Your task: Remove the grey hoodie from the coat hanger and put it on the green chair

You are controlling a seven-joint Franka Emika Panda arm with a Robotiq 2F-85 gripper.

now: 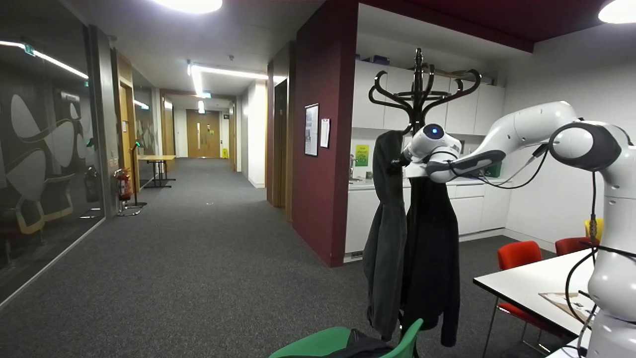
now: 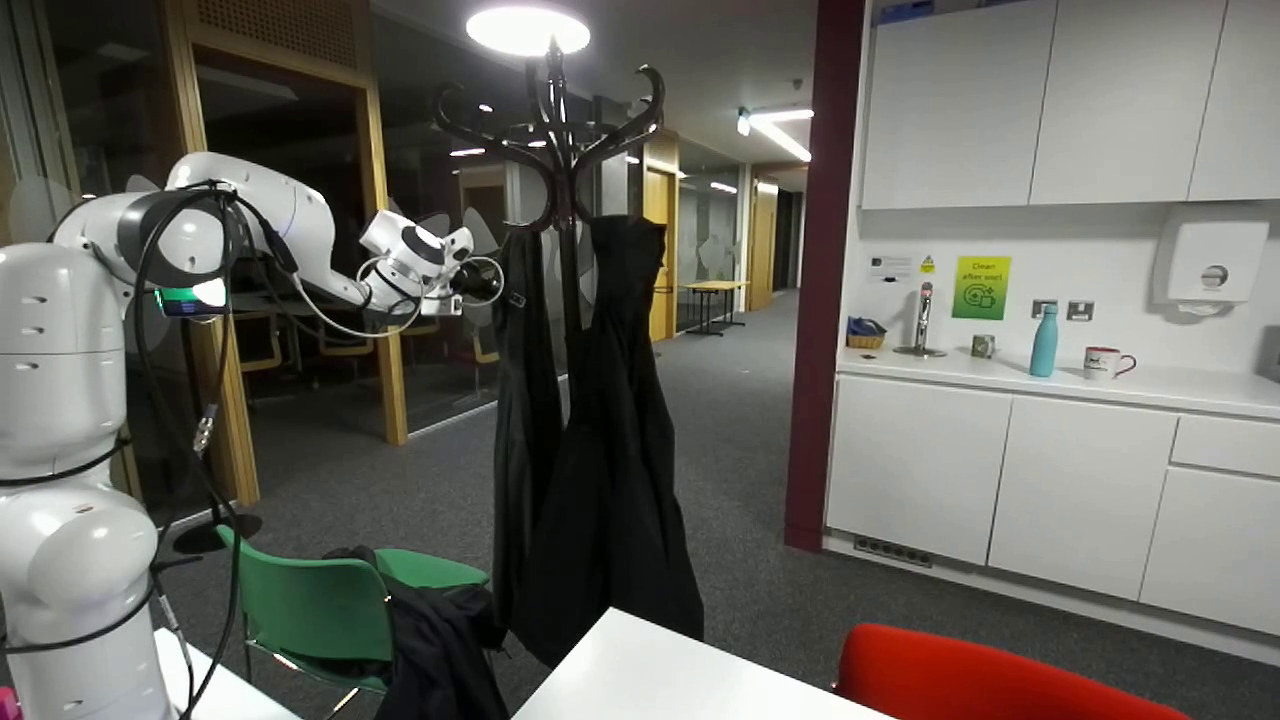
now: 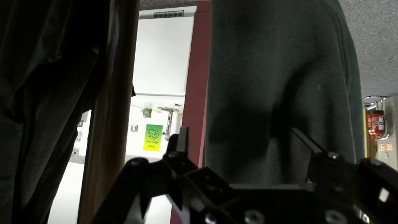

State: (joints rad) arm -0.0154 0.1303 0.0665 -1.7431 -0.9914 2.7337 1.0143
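Note:
The grey hoodie (image 1: 385,238) hangs limp from the black coat hanger (image 1: 418,79). In an exterior view the hoodie (image 2: 520,400) is a narrow dark strip beside the coat hanger's pole (image 2: 571,300). My gripper (image 1: 399,162) is at the hoodie's upper part, and it also shows at the cloth in an exterior view (image 2: 492,283). In the upside-down wrist view the fingers (image 3: 238,132) are wide apart, with the hoodie (image 3: 279,62) in front of and between them. I cannot tell whether they touch it. The green chair (image 2: 310,610) stands below; its top shows in an exterior view (image 1: 318,343).
A black jacket (image 1: 432,248) hangs on the same stand, beside the pole (image 3: 108,140) in the wrist view. A dark garment (image 2: 440,640) lies over the green chair. A white table (image 2: 660,680) and red chairs (image 1: 519,254) stand nearby. A kitchen counter (image 2: 960,372) is behind.

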